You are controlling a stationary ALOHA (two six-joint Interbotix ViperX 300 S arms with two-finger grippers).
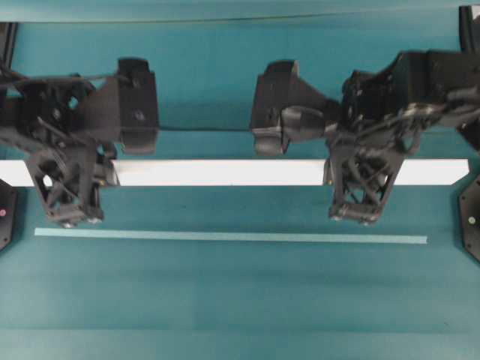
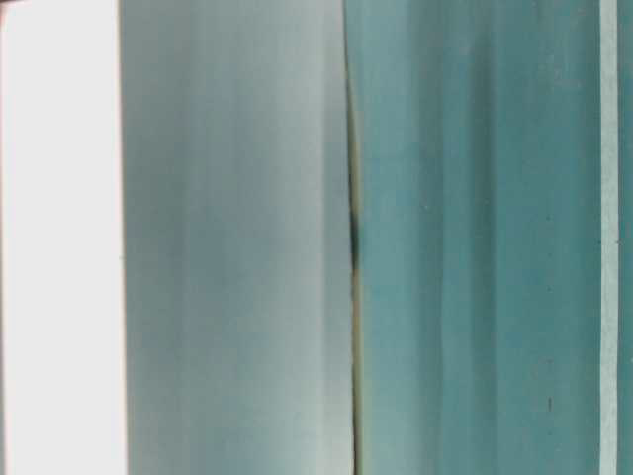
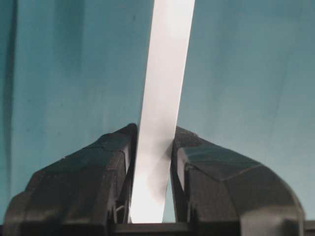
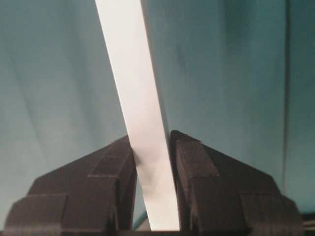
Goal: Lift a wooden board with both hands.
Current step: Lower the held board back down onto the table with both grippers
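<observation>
Two grippers, one board — and both are already clamped on it. The left gripper (image 3: pixel 150 162) has its fingers pinched against the faces of the wooden board (image 1: pixel 225 172) near the left end, and the right gripper (image 4: pixel 152 157) does the same toward the right end; both wrist views show the white plank sandwiched tight with no gap. So the grasp part looks done. Whether it's actually off the table (image 1: pixel 225 300) yet is hard to call from above, though the wrist views seem to show teal surface well below the plank, so I'd guess the lift is underway. Count: one board, two grippers, plus one thin pale teal strip (image 1: pixel 225 236) lying apart — nothing touching it.
</observation>
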